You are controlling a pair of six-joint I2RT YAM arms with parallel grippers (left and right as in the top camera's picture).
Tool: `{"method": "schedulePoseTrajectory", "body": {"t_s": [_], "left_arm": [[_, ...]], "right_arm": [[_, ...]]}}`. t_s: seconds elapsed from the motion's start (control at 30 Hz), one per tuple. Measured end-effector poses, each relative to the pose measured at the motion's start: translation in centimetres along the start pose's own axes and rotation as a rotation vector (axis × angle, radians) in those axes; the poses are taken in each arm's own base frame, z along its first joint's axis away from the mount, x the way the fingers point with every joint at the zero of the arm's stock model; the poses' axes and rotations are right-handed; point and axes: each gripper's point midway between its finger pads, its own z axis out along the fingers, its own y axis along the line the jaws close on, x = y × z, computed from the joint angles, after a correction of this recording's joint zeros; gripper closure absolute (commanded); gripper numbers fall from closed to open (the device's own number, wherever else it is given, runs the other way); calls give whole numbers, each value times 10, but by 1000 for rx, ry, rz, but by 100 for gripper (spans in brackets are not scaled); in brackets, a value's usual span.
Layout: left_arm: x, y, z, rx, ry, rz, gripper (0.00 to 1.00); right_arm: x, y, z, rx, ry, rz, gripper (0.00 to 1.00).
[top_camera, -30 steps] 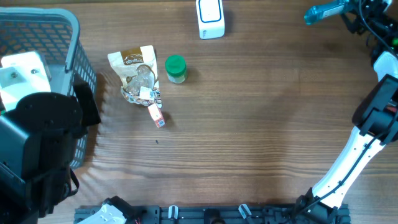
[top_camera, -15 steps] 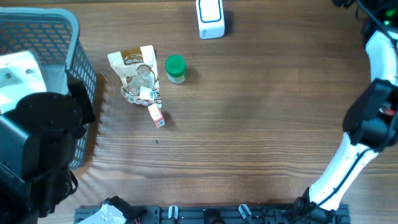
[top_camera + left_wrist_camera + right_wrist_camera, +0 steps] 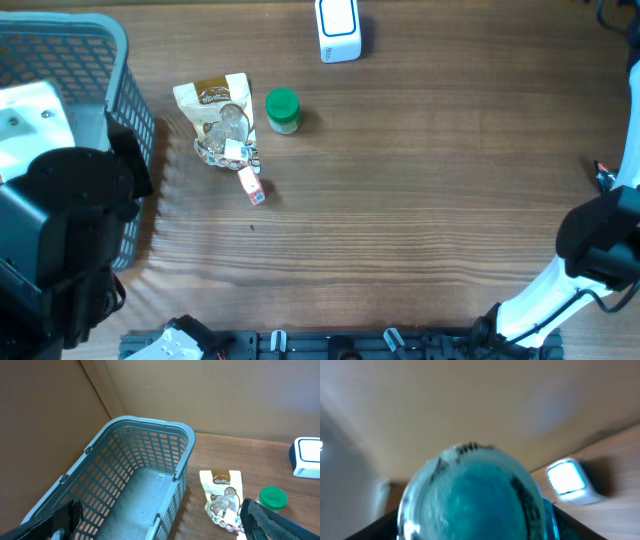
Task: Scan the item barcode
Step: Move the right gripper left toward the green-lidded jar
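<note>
A see-through teal bottle [image 3: 470, 500] with dark print fills the right wrist view, and my right gripper [image 3: 475, 532] is shut on it, its dark fingers showing at both lower corners. That gripper is outside the overhead view; only the right arm [image 3: 600, 240] shows there. The white scanner box with a blue face [image 3: 338, 28] stands at the table's far edge; the same scanner [image 3: 566, 479] lies beyond the bottle, to its right. My left gripper [image 3: 162, 527] hangs open and empty above the basket [image 3: 145, 460].
The grey-blue basket [image 3: 90, 45] stands at the far left under the left arm [image 3: 60, 240]. Beside it lie a brown pouch [image 3: 212, 98], a green-capped jar [image 3: 282, 110], a clear crumpled bag [image 3: 228, 145] and a small red-and-white box [image 3: 252, 188].
The right arm has swung up and back, carrying the teal bottle past the overhead view's top right edge. The left arm and table items have stayed put.
</note>
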Motion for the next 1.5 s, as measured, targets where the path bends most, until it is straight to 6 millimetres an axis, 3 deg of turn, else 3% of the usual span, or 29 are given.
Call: {"method": "schedulePoseTrajectory", "body": {"t_s": [0.07,0.23,0.47,0.7,0.8,0.97,1.1,1.13,1.17,1.3,1.37,1.4,1.43,1.47,1.5], "left_arm": [[0,0,0,0,1,1,0],[0,0,0,0,-1,-1,0],[0,0,0,0,-1,-1,0],[0,0,0,0,-1,-1,0],[0,0,0,0,-1,-1,0],[0,0,0,1,-1,-2,0],[0,0,0,0,0,-1,0],[0,0,0,0,0,-1,0],[0,0,0,1,0,-1,0],[0,0,0,0,0,-1,0],[0,0,0,0,0,-1,0],[0,0,0,1,0,-1,0],[0,0,0,0,0,-1,0],[0,0,0,0,0,-1,0],[0,-1,0,1,0,-1,0]], "right_arm": [[-9,-55,-4,225,-96,-49,56],[-30,-117,-36,589,-215,-232,57],[-28,-175,-94,1021,-259,-232,57],[-21,-204,-162,1402,-312,-191,58],[-18,-225,-199,1546,-361,-135,58],[-37,-280,-240,1591,-537,-97,53],[-33,-311,-254,1611,-564,-100,52],[-27,-319,-255,1622,-552,-97,42],[-18,-327,-256,1637,-529,-84,0],[-20,-326,-265,1665,-469,-141,1],[-24,-304,-264,1650,-476,-192,0],[-30,-277,-262,1617,-521,-238,0],[-38,-228,-253,1540,-591,-322,0],[-39,-199,-242,1472,-607,-376,0],[-29,-147,-213,1315,-596,-475,0]]}}
